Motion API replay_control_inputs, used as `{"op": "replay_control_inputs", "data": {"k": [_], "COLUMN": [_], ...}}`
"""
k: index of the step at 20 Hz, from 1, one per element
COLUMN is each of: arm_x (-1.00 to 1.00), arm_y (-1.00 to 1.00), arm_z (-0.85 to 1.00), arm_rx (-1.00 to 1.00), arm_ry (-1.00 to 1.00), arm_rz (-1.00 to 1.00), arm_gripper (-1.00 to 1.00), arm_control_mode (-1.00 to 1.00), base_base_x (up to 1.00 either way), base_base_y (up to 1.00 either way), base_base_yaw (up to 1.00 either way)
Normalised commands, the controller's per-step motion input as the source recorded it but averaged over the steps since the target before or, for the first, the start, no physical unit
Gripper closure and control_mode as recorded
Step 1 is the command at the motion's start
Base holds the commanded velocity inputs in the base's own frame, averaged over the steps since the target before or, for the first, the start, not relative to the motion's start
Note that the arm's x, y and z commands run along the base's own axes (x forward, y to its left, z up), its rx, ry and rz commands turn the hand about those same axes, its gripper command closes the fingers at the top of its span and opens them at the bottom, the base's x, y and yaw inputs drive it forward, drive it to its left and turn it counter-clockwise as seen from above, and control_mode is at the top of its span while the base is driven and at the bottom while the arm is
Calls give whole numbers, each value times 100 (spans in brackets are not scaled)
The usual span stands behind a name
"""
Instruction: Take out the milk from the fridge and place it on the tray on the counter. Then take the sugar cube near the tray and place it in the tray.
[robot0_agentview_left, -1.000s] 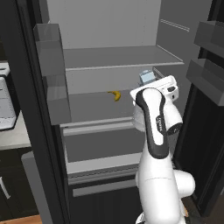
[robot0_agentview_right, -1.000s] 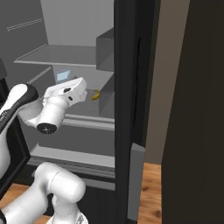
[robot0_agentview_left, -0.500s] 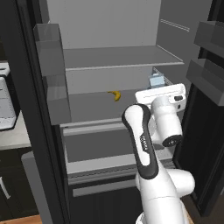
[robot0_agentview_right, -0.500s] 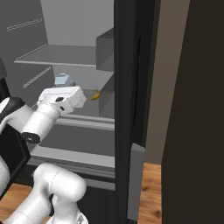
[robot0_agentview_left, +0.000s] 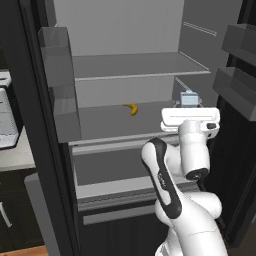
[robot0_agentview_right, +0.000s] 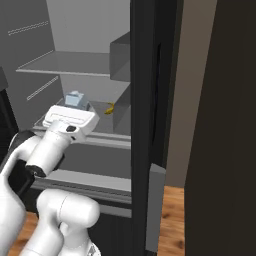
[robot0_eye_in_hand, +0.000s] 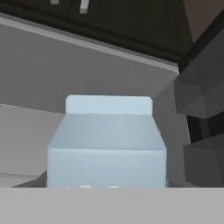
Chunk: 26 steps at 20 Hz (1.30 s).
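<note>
The hand has swung right and down since a second ago, and the gripper now sits level with the milk, which it holds at the fridge's right side, well apart from the banana. The jaws are closed on the carton — a loose hold could tip it on withdrawal. The hand view shows the gabled top close and centred — the base views add the shelf.

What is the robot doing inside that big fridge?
The white robot arm is carrying the milk out of the open fridge. The little blue carton is held upright in the gripper, at the fridge's right side. A small banana lies further left on a shelf.
</note>
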Motion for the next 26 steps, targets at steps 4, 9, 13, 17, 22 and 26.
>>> {"op": "replay_control_inputs", "data": {"k": [4, 9, 13, 17, 22, 26], "arm_x": [-2, -27, -27, -44, -48, -48], "arm_y": [3, 0, 0, 0, 11, 37], "arm_z": [55, 78, 70, 16, 11, 7], "arm_rx": [4, 2, 0, 4, 18, 4], "arm_ry": [11, 15, 16, 31, 32, 11], "arm_rz": [6, 5, 3, 0, 0, 0], "arm_gripper": [100, 100, 100, 100, 100, 100], "arm_control_mode": [-100, -100, -100, -100, -100, -100], "base_base_x": [0, 0, 0, 0, 0, 0], "base_base_y": [0, 0, 0, 0, 0, 0], "base_base_yaw": [0, 0, 0, 0, 0, 0]}}
